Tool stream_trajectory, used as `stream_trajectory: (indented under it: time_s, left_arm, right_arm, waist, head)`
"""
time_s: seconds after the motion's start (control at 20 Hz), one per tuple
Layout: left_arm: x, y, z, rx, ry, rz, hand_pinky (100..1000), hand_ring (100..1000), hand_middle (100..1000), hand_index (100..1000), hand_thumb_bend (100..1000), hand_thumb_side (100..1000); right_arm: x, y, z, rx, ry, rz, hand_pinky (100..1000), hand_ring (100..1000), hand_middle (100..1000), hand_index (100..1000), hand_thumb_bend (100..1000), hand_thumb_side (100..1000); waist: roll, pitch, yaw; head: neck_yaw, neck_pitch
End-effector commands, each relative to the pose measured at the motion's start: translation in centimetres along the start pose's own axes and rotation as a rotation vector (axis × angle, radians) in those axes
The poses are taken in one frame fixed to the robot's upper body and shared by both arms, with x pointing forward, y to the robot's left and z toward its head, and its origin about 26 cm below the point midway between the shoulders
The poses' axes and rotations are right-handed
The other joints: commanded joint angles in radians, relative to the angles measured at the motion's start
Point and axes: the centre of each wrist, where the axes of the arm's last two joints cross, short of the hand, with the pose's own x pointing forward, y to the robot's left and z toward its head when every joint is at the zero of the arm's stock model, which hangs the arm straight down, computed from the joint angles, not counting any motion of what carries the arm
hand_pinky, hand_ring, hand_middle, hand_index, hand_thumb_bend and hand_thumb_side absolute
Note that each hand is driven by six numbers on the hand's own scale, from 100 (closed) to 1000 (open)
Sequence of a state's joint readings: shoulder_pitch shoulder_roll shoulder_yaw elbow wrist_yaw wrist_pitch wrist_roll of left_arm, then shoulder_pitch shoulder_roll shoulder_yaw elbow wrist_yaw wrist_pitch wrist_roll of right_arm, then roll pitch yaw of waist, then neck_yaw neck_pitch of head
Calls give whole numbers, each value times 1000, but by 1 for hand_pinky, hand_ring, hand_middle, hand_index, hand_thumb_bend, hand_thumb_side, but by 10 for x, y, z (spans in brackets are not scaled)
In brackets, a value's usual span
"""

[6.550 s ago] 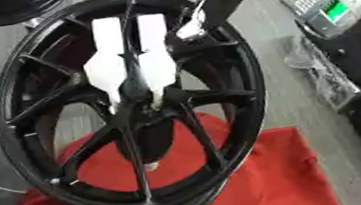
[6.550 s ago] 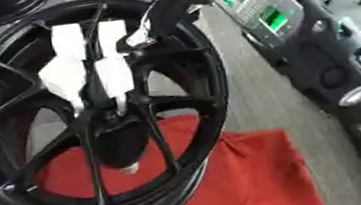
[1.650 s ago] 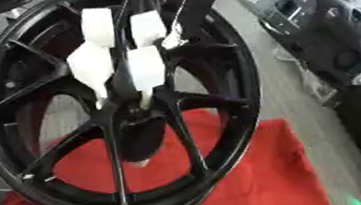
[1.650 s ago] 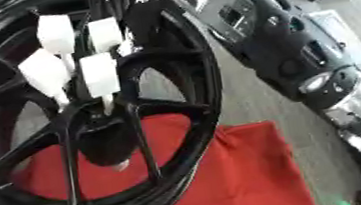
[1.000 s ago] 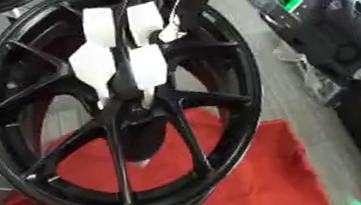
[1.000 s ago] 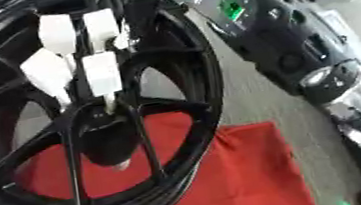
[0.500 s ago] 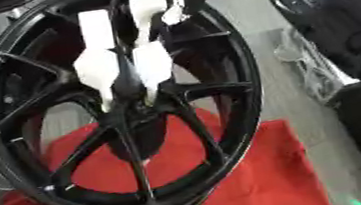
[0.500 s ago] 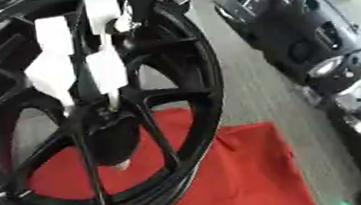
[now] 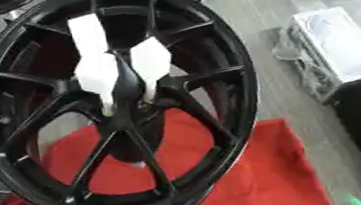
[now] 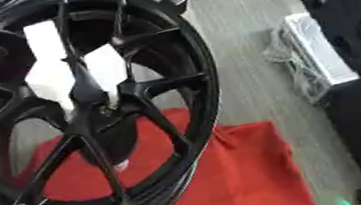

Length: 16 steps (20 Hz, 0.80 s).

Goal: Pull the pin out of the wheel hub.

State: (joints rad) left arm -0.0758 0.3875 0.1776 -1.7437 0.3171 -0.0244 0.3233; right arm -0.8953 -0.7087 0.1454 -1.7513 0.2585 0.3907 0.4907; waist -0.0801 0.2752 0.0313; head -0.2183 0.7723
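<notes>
Shifting since half a second ago: the wheel has turned, and the silver wrist is no longer showing at 1 o'clock.
Lying face up at a tilt, the glossy black multi-spoke alloy wheel hub (image 9: 216, 82) is filling the left and centre, its 6 o'clock edge over a crumpled red cloth (image 9: 256, 174). The white heads of pins are standing at the central boss, with no hand on them. A small pale tip (image 9: 140, 164) is poking out below the boss and may be the pin's end. Pulling straight along the axle line, without rocking the wheel, is looking wisest. A white boxy floor unit (image 9: 334, 42) is lying at 3 o'clock.
</notes>
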Motion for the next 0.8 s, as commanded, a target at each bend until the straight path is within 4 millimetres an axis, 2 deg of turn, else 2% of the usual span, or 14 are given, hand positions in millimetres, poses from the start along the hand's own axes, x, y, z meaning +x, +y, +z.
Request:
stream_trajectory:
  time_s: [0.05,0.35,0.5,0.6,0.75,0.8]
  left_arm:
    - [8,8,-4,28,-36,-20,819,913,846,818,229,881]
    - [10,12,-4,64,-49,-16,819,914,846,818,218,897]
    - [12,14,-5,85,-61,-15,820,914,847,818,219,898]
    - [14,14,-6,96,-70,-12,820,915,847,819,219,897]
    - [15,13,-7,101,-79,-6,820,915,847,818,218,897]
    - [16,13,-7,101,-81,-4,820,915,847,819,218,897]
  right_arm:
    - [-8,-31,27,-127,83,41,678,524,293,437,343,100]
    - [-46,-64,74,-307,345,76,687,535,326,469,347,100]
    - [-75,-70,91,-381,471,67,706,566,383,524,354,100]
    - [-91,-63,100,-413,497,45,744,630,468,608,382,100]
    - [-98,-33,103,-384,453,0,780,694,545,691,432,100]
    - [-99,-23,104,-364,434,-17,811,744,619,763,503,126]
  waist:
    - [14,-17,-18]
    - [24,-3,-62]
    - [29,10,-85]
    - [32,19,-93]
    - [37,29,-96]
    - [39,31,-95]
  head:
    - [29,-2]
    - [70,-2]
    - [96,-2]
    - [109,-2]
    - [121,-2]
    - [124,-2]
